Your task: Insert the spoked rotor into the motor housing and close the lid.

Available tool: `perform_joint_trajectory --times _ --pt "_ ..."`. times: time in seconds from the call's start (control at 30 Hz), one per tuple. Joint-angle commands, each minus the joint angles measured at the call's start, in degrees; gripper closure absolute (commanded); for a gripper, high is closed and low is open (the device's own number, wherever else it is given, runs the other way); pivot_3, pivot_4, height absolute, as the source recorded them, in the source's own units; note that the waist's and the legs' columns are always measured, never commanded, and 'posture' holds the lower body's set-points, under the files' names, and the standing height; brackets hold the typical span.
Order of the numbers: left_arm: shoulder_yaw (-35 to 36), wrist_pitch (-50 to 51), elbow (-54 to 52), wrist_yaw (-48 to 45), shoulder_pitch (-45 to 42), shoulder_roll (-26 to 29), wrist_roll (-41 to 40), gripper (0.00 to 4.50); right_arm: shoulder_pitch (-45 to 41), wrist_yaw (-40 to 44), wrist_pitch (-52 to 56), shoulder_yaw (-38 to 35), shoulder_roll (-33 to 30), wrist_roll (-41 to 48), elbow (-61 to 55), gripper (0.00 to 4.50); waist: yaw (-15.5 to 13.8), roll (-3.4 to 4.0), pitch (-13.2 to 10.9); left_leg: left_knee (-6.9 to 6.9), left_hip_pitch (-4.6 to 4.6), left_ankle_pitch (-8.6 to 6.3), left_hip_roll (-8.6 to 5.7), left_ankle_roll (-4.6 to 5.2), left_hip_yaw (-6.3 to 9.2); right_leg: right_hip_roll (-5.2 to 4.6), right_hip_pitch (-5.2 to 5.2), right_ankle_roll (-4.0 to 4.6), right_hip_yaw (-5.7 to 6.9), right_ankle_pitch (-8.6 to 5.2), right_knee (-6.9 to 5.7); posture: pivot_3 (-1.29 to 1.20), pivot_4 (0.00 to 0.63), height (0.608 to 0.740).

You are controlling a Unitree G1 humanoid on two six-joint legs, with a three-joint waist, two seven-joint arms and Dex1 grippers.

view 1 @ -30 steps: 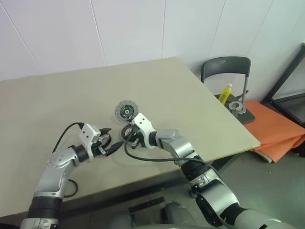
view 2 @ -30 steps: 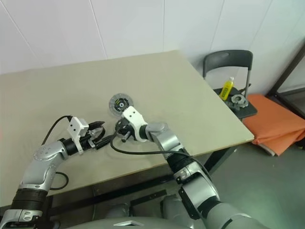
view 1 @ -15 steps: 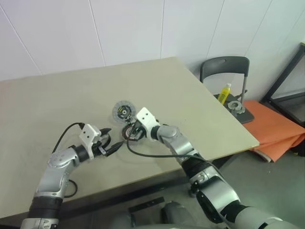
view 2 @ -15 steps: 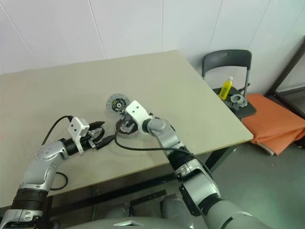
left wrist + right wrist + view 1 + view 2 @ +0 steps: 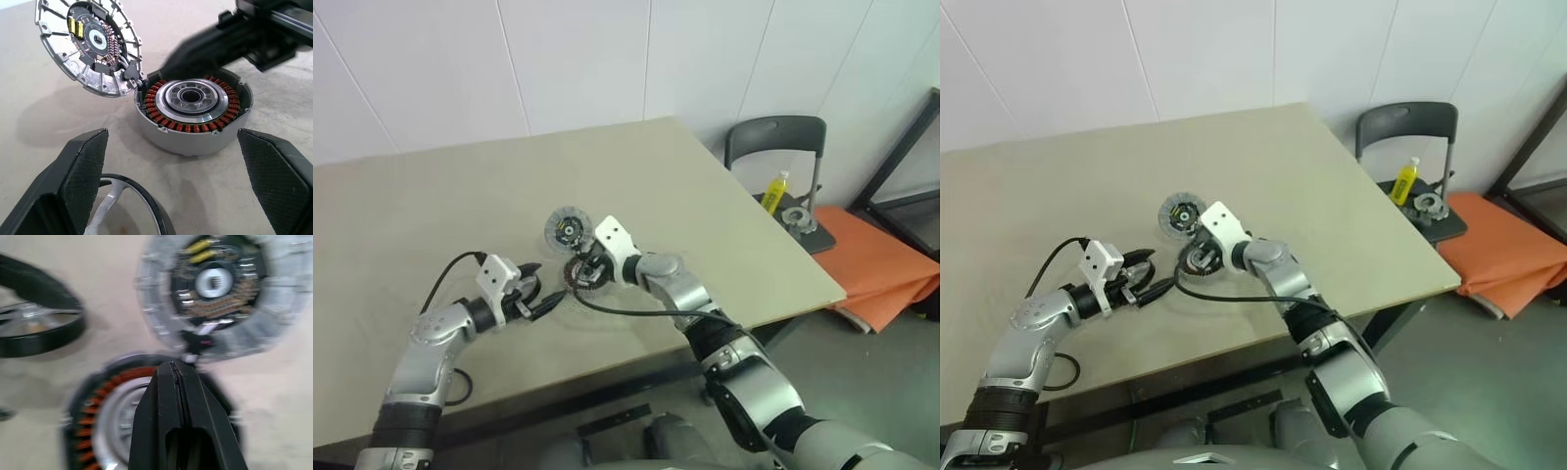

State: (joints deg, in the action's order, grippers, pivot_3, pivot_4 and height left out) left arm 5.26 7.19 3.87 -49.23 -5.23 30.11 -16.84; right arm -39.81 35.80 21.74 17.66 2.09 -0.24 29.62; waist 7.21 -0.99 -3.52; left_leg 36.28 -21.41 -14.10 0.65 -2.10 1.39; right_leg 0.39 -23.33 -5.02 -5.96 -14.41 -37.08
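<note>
The motor housing (image 5: 193, 115) sits on the table with its copper-red windings and pale centre showing. The lid (image 5: 85, 44) lies beside it, inner face up, touching the housing's rim. The spoked rotor (image 5: 124, 205), a dark-rimmed ring with silvery spokes, lies on the table just in front of my left gripper (image 5: 171, 132). That gripper is open, with its fingers (image 5: 83, 181) apart on either side of the rotor's rim but not gripping it. My right gripper (image 5: 172, 366) is shut and empty, hovering over the housing (image 5: 579, 276) with its tip towards the lid (image 5: 566, 229).
A black cable (image 5: 626, 313) runs from my right wrist across the table. The table's right edge (image 5: 783, 304) drops off near a grey chair (image 5: 781, 147) holding a yellow bottle (image 5: 775, 188) and a metal part. An orange mat (image 5: 886, 264) lies on the floor.
My right gripper has edged forward from the housing's near side to over it, closer to the lid, and has levelled slightly. The left arm has stayed still.
</note>
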Motion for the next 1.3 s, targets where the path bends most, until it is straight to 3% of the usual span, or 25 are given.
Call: perform_joint_trajectory --times 0.03,0.27,0.43,0.6,0.73,0.9,1.1,1.3 --pt "1.14 0.45 -2.58 0.66 -0.07 0.26 -1.24 0.0 1.18 4.29 2.95 3.75 -1.16 -0.63 -3.85 4.49 0.0 0.0 0.0 0.0 0.0 0.0 0.0 0.0 0.0 0.0 0.0 0.0 0.0 0.0 0.0 0.0 0.0 0.74" --pt "6.56 7.24 -7.16 1.06 2.54 -0.42 -10.58 0.0 -1.91 3.11 -1.65 -1.43 -2.9 1.47 -3.05 4.49 0.02 -0.03 0.03 0.03 0.02 0.0 0.02 0.0 0.0 -0.01 0.01 0.06 0.0 -0.08 -0.02 0.0 0.0 0.74" --pt "11.6 18.87 -15.6 1.1 8.43 0.79 -22.25 0.0 -3.36 12.4 -3.43 -2.61 -6.5 5.52 -7.52 4.49 0.08 -0.03 0.03 -0.01 -0.01 0.0 0.02 0.0 0.0 -0.03 0.01 -0.06 0.0 -0.04 0.04 0.0 0.0 0.74" --pt "17.53 33.63 -24.61 2.06 20.39 4.67 -35.87 0.0 -3.2 22.8 -2.38 -0.72 -12.06 7.89 -14.94 4.49 0.29 -0.01 0.01 -0.1 0.01 0.0 0.09 0.0 0.0 0.01 -0.06 0.1 0.0 -0.16 0.03 0.0 0.0 0.74" --pt "23.38 43.53 -25.4 9.34 27.09 4.18 -46.8 0.0 -3.16 27.35 -1.51 -0.15 -15.49 9.29 -19.06 4.49 0.03 0.01 0.0 -0.03 0.05 0.0 0.11 0.0 0.1 -0.05 -0.01 0.32 0.09 -0.3 0.03 0.0 0.0 0.74" --pt "25.73 51.23 -21.45 26.58 27.06 -0.7 -60.43 0.0 -3.87 29.92 -2.38 0.16 -17.37 9.44 -19.91 4.49 -0.12 0.01 -0.01 0.1 0.13 -0.01 0.16 -0.02 0.19 -0.13 0.04 0.33 0.25 -0.32 0.07 0.0 0.0 0.74" --pt "24.57 49.43 -17.41 47.45 21.39 -7.92 -72.0 0.0 -5.01 30.7 -3.21 0.07 -17.52 9.29 -19.96 4.49 -0.89 0.02 0.0 0.1 0.09 -0.01 0.1 -0.02 0.19 -0.1 0.17 0.33 0.27 -0.31 0.05 0.0 0.0 0.74" --pt "24.29 45.76 -13.85 56.92 17.17 -11.2 -77.87 0.0 -4.12 30.69 -2.68 0.32 -17.67 9.32 -21.11 4.49 -1.84 0.0 0.03 0.14 0.11 0.0 -0.06 -0.03 0.17 -0.05 0.17 0.34 0.28 -0.3 0.06 0.0 0.0 0.74"
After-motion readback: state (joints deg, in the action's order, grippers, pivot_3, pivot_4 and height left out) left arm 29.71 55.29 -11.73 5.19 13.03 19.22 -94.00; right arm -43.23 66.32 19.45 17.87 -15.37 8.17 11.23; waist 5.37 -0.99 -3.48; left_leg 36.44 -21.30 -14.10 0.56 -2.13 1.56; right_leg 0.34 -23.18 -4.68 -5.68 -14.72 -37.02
